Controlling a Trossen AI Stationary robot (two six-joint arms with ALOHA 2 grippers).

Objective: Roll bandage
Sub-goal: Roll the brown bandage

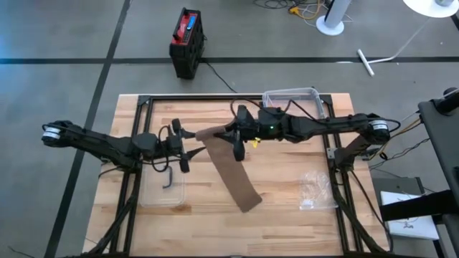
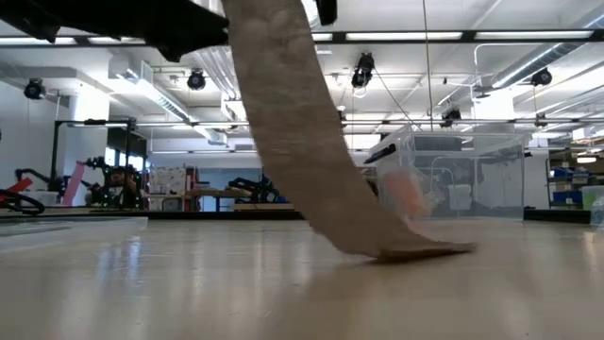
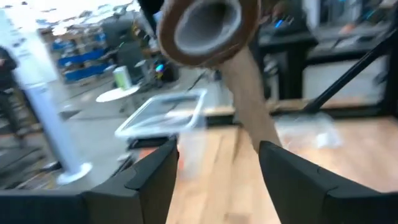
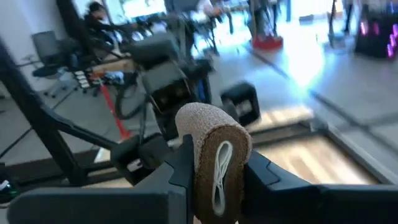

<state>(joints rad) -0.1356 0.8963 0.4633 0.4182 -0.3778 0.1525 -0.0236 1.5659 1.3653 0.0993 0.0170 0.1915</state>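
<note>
Rolling is partly done — the right gripper [image 4: 211,171] is clamped on the wound part of the bandage [image 1: 231,166], fingers pressed against both sides of the roll, held up above the middle of the counter [image 1: 287,215]. Right wrist view shows the roll end-on between the fingers, a fair few turns thick.

Left gripper [image 3: 217,165] sits just left of the roll with its fingers spread and nothing between them; in its own view the roll hangs ahead of the fingers, hollow core facing the camera, not touched.

What's left: a long brown tail runs down from the roll toward the near side and lies flat on the counter at its free end — the low view shows it draped down and resting on the wood. My read is roughly a third to half wound, a good length of strip yet to take up.

Other stuff: clear plastic box [image 1: 290,100] at the far edge, clear tray [image 1: 161,193] near left under the left arm, crumpled clear bag [image 1: 314,190] near right. Red and black case [image 1: 186,39] on the floor beyond the counter.

Labels or writing: nothing readable on the bandage, the boxes or the case.
</note>
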